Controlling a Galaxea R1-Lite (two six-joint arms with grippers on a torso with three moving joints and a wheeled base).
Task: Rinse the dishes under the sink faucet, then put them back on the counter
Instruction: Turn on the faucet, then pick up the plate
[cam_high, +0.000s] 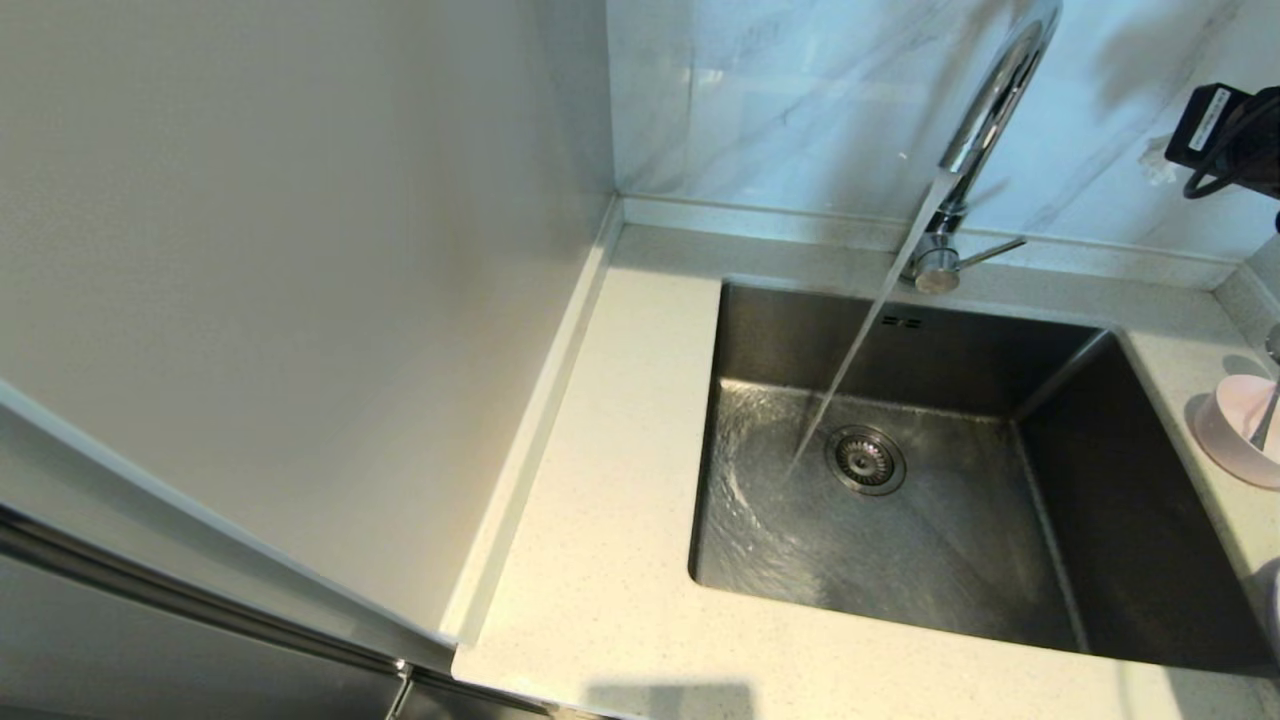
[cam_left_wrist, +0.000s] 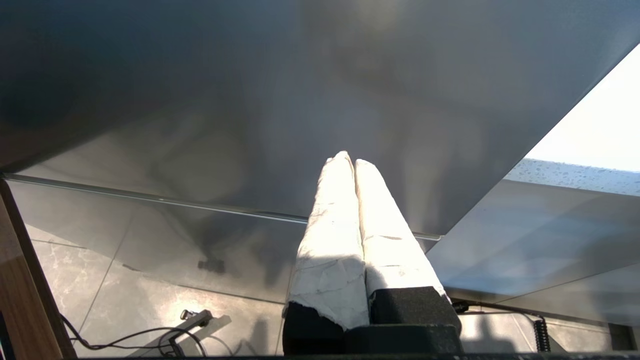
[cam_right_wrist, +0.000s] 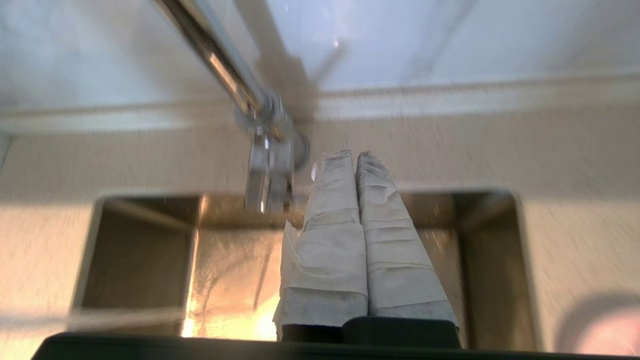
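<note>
Water (cam_high: 860, 340) runs from the chrome faucet (cam_high: 990, 110) into the steel sink (cam_high: 900, 540) and lands just left of the drain strainer (cam_high: 866, 460). The pink bowl (cam_high: 1232, 430) sits on the counter (cam_high: 600, 450) at the far right, with the thin spoon handle (cam_high: 1268, 415) standing in it. A lavender sliver of the plate (cam_high: 1272, 600) shows at the right edge. My right gripper (cam_right_wrist: 354, 156) is shut and empty, hovering over the sink's rear rim just beside the faucet (cam_right_wrist: 265, 150) base. My left gripper (cam_left_wrist: 350, 161) is shut and empty, parked above counter level.
The right arm's black wrist housing (cam_high: 1235, 140) hangs at the top right of the head view. A tall grey panel (cam_high: 280, 250) walls off the counter's left side. The faucet's side lever (cam_high: 995, 250) points right. The left gripper faces a steel cabinet front (cam_left_wrist: 250, 100).
</note>
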